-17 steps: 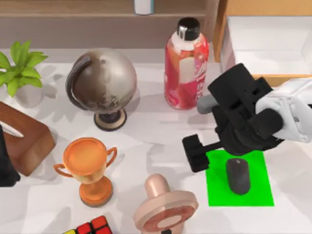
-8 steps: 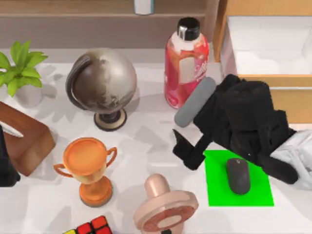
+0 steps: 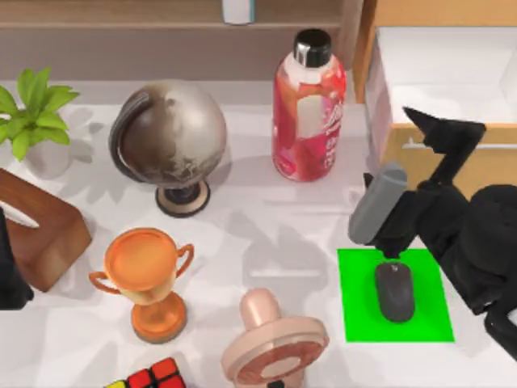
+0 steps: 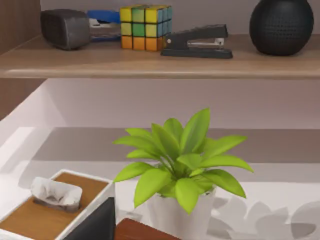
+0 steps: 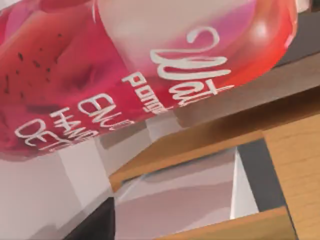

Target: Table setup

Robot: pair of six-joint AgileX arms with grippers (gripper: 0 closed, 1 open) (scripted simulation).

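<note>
mouse (image 3: 395, 291) sits flat on the green pad (image 3: 359, 315), near the table's right side, nothing touching it. judging by that, the placing step looks done.

right arm (image 3: 477, 242) is over the pad's upper right edge, w/ its gripper (image 3: 440, 129) raised up by the wooden box (image 3: 420, 158), well apart from the mouse. can't tell how far its fingers are open, and it's not holding anything i can see. right wrist view has the red bottle (image 5: 125, 65) close up w/ the box edge behind, so the cam points that way, not at the mouse.

left arm (image 3: 10, 279) is parked at the left edge by the tissue box (image 3: 40, 234); its wrist view looks at the plant (image 4: 182, 165) and shelf (image 4: 150, 62).

what's left, as a guess: right arm clears off to park. globe (image 3: 170, 137), trophy (image 3: 149, 279), bottle stand upright, apparently not involved.
</note>
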